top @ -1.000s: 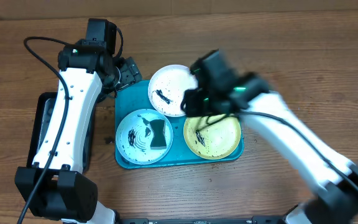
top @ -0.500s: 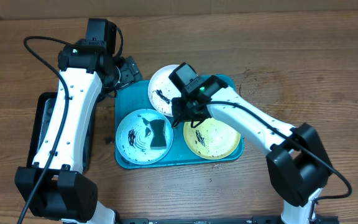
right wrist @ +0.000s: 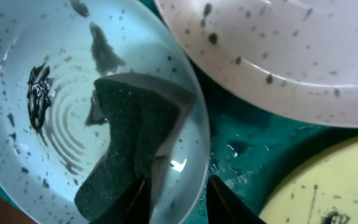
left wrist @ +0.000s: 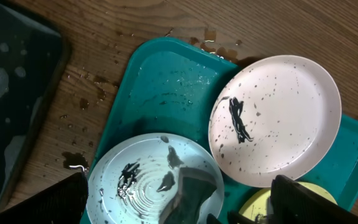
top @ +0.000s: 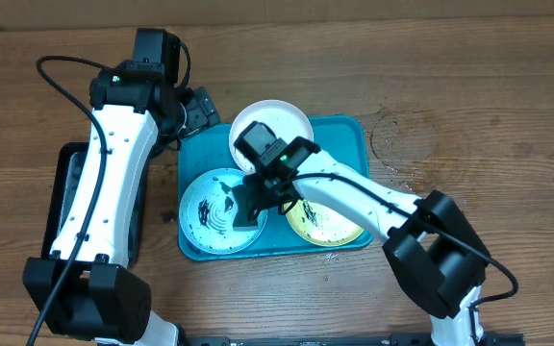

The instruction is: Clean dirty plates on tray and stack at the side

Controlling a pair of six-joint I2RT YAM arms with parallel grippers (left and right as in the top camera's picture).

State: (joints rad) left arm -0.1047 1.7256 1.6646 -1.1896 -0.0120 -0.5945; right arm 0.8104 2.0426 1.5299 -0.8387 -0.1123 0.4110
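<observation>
Your right gripper (right wrist: 178, 202) has swung left from the yellow-green-rimmed round plastic plate (top: 327, 227) to the pale-teal-rimmed plate (top: 205, 207), near left on the large teal-blue rectangular plastic tray (top: 344, 135). Its fingers stand narrowly apart over a dark green sponge (right wrist: 126, 130), gripping nothing. Your left gripper (left wrist: 179, 205) gapes wide, empty, by the tray's far-left corner.

It looked like a robot lab bench, not a home kitchen. Two white robot arms, the left arm (top: 113, 183) and the right arm (top: 364, 197), stood at a plain wooden table (top: 489, 86), with black cables (top: 41, 67) looping from them. Smudged plastic plates (top: 287, 113) sat staged on a teal tray (top: 349, 130), beside a wet black tray (top: 61, 192).
</observation>
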